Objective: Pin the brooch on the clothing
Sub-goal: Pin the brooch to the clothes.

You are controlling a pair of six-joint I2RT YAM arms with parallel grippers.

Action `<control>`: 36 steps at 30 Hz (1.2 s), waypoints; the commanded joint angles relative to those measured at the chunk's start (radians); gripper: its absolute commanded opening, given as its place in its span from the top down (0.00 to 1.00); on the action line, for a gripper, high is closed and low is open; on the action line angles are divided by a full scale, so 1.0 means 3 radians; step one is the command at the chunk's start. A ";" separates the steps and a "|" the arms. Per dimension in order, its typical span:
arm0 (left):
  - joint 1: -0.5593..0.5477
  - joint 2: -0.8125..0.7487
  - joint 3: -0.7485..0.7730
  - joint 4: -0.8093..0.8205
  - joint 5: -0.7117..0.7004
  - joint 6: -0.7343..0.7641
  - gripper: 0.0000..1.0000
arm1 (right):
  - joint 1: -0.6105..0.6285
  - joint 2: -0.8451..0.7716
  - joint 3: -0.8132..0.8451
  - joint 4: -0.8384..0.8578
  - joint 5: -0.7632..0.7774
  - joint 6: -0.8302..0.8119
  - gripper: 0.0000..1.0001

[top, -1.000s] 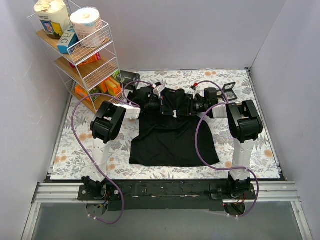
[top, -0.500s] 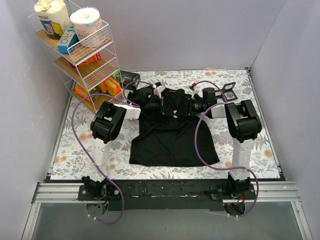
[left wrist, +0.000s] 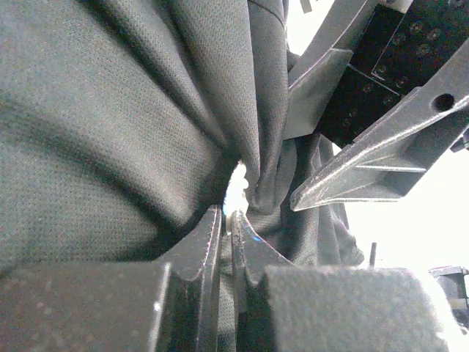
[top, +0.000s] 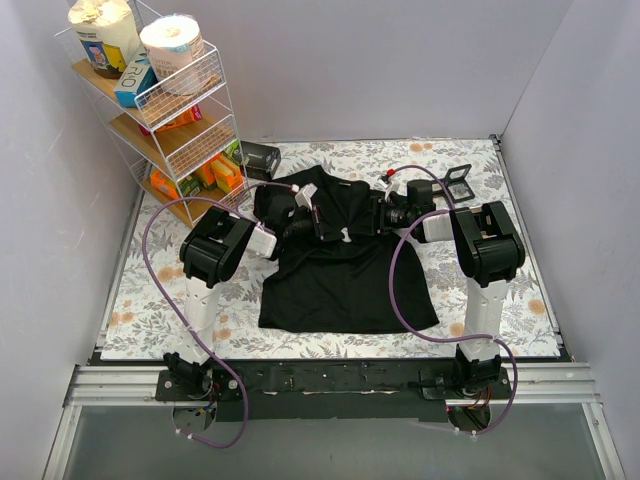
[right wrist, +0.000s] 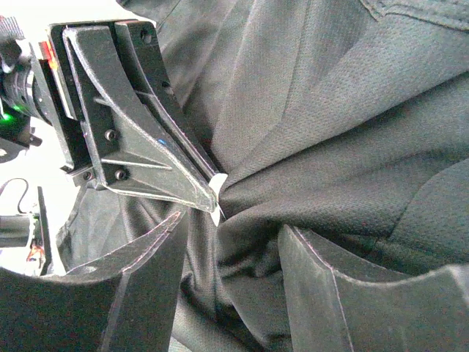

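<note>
The black short-sleeved cloth T-shirt (top: 345, 285) lies flat on the floral-printed surface (top: 500, 290), its collar on the far side, so both arms can work on its chest. The left hand (left wrist: 227, 216) has its 2 fingers pressed together on a small pale piece at a raised fold of that cloth, likely to pin it there. The tiny pale roundish piece at those tips, judged to be the greyish-silver metal brooch (right wrist: 216, 196), sits against the gathered fabric. How it is fastened cannot be told. The right hand (right wrist: 234, 227) is spread, its fingers straddling the same fold just beside the left tips and holding nothing. Compared with 1 second earlier, the left wrist has shifted left and nearer, uncovering the shirt's far-left shoulder, while the right hand has barely moved.
</note>
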 commanded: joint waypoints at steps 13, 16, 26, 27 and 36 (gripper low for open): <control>-0.0005 -0.0198 -0.0546 0.0981 -0.0395 -0.0143 1.00 | 0.0004 0.0067 -0.0096 0.0166 0.0212 0.0180 0.51; -0.0005 -0.0193 -0.0581 0.1058 -0.0400 -0.0158 1.00 | 0.0019 0.0082 -0.0060 0.0033 0.0329 0.0129 0.54; -0.0020 -0.0280 -0.0786 0.1512 -0.0604 -0.0306 1.00 | 0.0070 0.0005 0.0012 -0.0565 0.1050 -0.0020 0.69; -0.0025 -0.0280 -0.0806 0.1548 -0.0676 -0.0337 1.00 | 0.0075 -0.0010 0.0012 -0.0622 0.1137 -0.0015 0.72; -0.0092 -0.0239 -0.0853 0.1651 -0.0891 -0.0414 1.00 | 0.0085 -0.0240 -0.0111 -0.0878 0.1460 0.0067 0.79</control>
